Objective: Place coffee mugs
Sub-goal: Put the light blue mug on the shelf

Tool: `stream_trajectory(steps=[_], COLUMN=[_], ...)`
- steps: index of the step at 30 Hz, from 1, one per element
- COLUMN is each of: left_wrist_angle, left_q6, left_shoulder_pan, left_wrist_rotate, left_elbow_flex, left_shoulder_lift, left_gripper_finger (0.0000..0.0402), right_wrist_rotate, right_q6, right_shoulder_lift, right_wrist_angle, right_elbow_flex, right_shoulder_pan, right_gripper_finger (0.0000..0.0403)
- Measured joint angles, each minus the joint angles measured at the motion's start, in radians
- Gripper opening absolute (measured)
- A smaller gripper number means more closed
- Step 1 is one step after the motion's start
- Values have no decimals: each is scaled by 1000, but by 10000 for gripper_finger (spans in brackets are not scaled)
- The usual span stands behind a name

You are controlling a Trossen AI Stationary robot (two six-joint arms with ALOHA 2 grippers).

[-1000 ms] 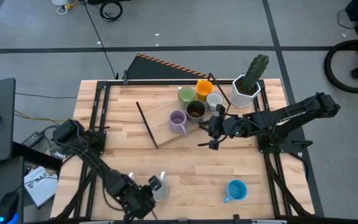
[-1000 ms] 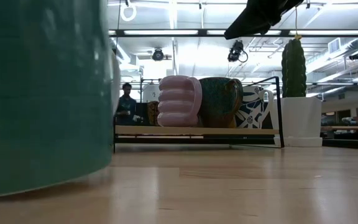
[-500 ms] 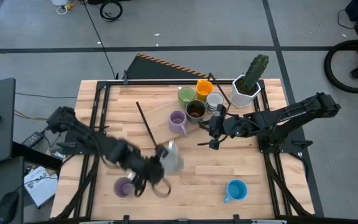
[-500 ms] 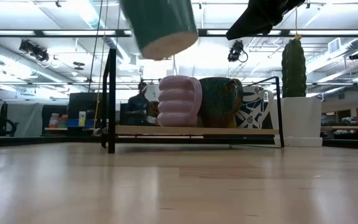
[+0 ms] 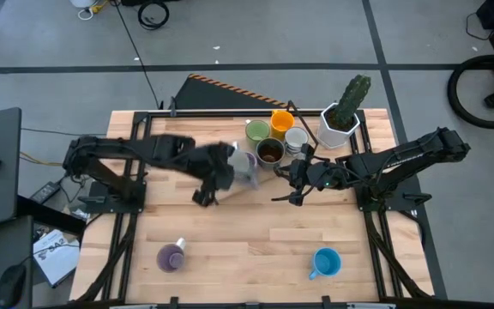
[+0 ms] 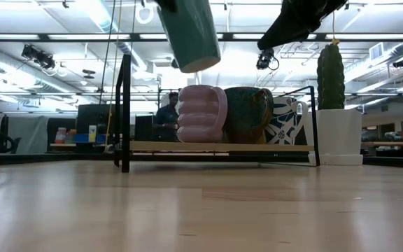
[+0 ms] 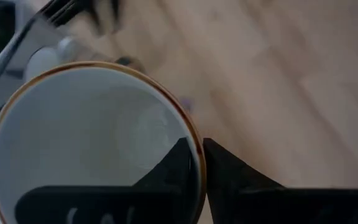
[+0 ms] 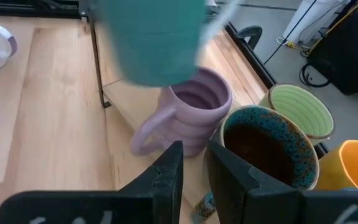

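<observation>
Swinging up from the front of the bench [image 5: 256, 245], your left gripper [image 7: 196, 163] has carried the teal mug [image 6: 189, 31] across to the back cluster since a second ago; it now hangs in the air just over the ribbed lilac mug [image 8: 191, 115]. The gripper is clamped on the teal mug's rim, one finger inside the pale interior, one outside. Behind the lilac mug the dark brown mug [image 5: 269, 152], green mug [image 5: 257, 130], orange mug [image 5: 281, 121] and a white mug [image 5: 296, 138] crowd together on the low wooden tray [image 6: 219, 147], with the cactus pot [image 5: 339, 127] beside them, so room there is tight. Your right gripper [image 5: 296, 178] hovers near that cluster, fingers slightly parted, holding nothing. The middle of the bench lies open. A second lilac mug [image 5: 172, 256] and the blue mug [image 5: 325, 262] stand well apart near the front edge.
</observation>
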Motion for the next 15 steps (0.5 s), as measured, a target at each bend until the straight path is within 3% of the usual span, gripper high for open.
stream_trajectory(steps=[15], left_wrist_angle=[2], left_q6=[104], left_shoulder_pan=[385], left_wrist_rotate=[64], left_elbow_flex=[-30], left_shoulder_lift=[15], left_gripper_finger=[42], right_wrist_rotate=[-1], right_q6=[31], right_shoulder_lift=[0], right_wrist_angle=[0], right_elbow_flex=[0], right_shoulder_pan=[27], right_gripper_finger=[77])
